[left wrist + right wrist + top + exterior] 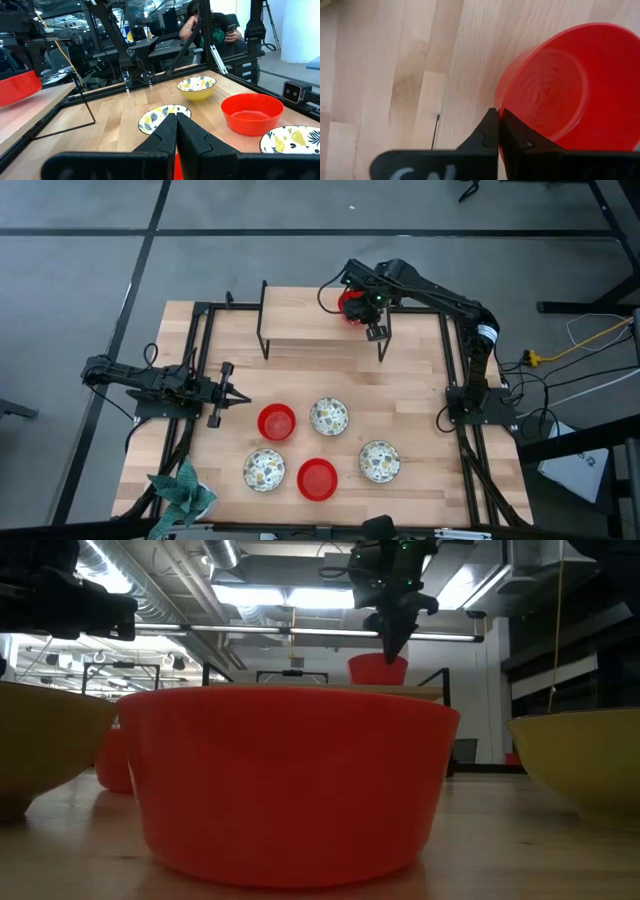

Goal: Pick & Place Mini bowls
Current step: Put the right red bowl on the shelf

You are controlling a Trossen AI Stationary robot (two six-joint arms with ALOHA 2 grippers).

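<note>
A red mini bowl (570,85) is at the far right end of a raised wooden shelf (310,328), with my right gripper (498,120) shut on it from above. The low view shows this bowl (378,670) at the level of the shelf top, under the gripper (395,635). On the table in front of the shelf stand two red bowls (277,421) (318,479) and three white patterned bowls (329,416) (264,470) (380,461), each on its base. My left gripper (235,393) waits shut at the table's left, holding nothing. My right gripper pinches the red bowl's rim (501,116) between its two fingers, at the side of the bowl that faces the table's near edge. The fingers slant steeply down from above. The bowl is upright, mouth up, over the shelf; whether its base rests on the shelf I cannot tell.
A teal leafy object (183,490) lies at the table's near left corner. The shelf stands on thin black wire legs (264,330). A black frame (200,350) runs along the table's edges. A seated person (210,25) shows beyond the table.
</note>
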